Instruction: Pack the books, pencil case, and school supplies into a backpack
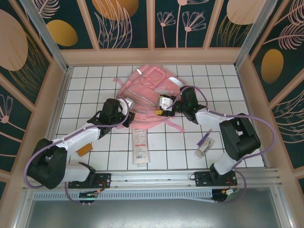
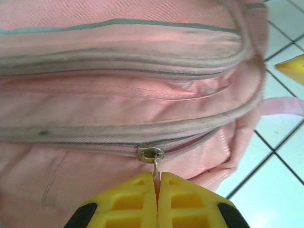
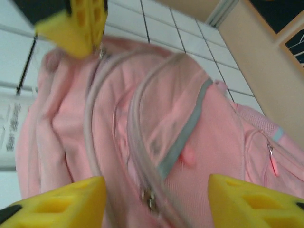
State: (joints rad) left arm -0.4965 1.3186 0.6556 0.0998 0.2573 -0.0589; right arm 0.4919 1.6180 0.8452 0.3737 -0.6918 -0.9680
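Backpack (image 1: pixel 147 90) zip caught in left gripper (image 2: pixel 156 183), right gripper (image 3: pixel 156 194) released above the bag

Backpack, large, soft and pink, lies on the white tiled table, at the far middle, between the two arms. A grey zip track (image 2: pixel 118 59) runs the long way across it, side to side in the left wrist view, bending up at the right end. The left gripper reaches the bag from the left with its yellow fingers clenched together. The right gripper comes from the opposite side and hangs over the bag's pink fabric, fingers spread apart and grasping nothing. The pencil case (image 1: pixel 140 147), a long white pouch, lies on the table nearer the arm bases, apart from the bag. The purple pen (image 1: pixel 205 138) and small whitish tube (image 1: pixel 201 151) lie side by side near the right arm, not yet packed. Smallest is the metal zipper pull (image 2: pixel 155 164): it sits straight ahead of the left fingertips and is pinched between them. The coming move probably depends on drawing that pull along the track's length, and the left arm already has it.
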